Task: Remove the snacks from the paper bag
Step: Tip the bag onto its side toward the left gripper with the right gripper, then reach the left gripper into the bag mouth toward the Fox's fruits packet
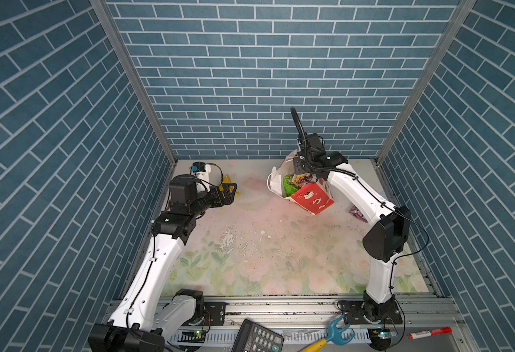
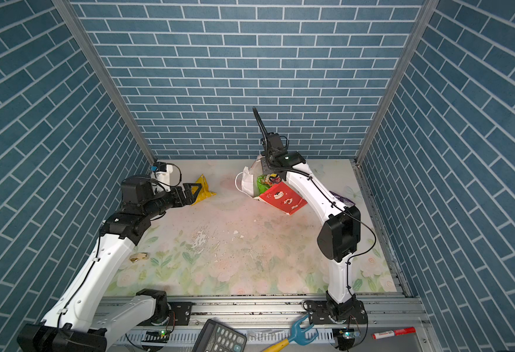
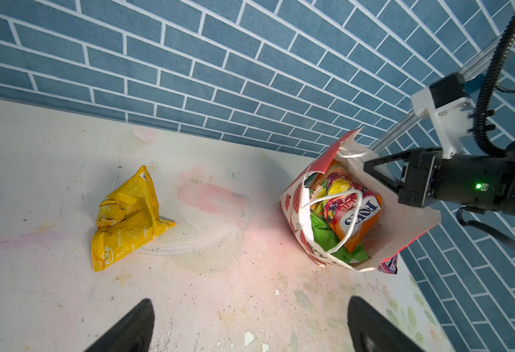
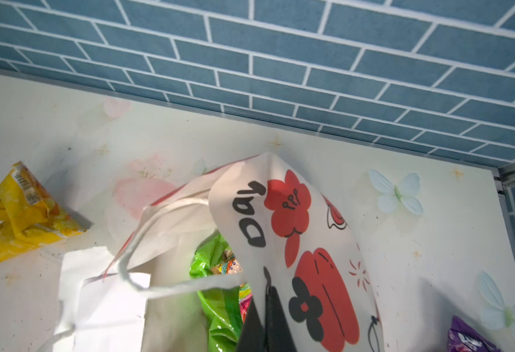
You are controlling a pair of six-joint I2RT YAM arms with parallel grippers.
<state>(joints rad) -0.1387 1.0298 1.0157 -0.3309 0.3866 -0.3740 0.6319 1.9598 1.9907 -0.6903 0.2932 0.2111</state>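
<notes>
purple packet (image 1: 356,213) half behind right arm (image 1: 354,192), calculator (image 1: 256,336) cropped

Tilted paper bag (image 1: 311,199), green pkt (image 1: 289,187) etc. inside; yellow pkt (image 2: 203,190), purple pkt (image 1: 357,213) outside.

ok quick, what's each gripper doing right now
left gripper: open, jaws wide apart, holding nothing
right gripper: closed, pinching the upper wall of the paper bag
</notes>
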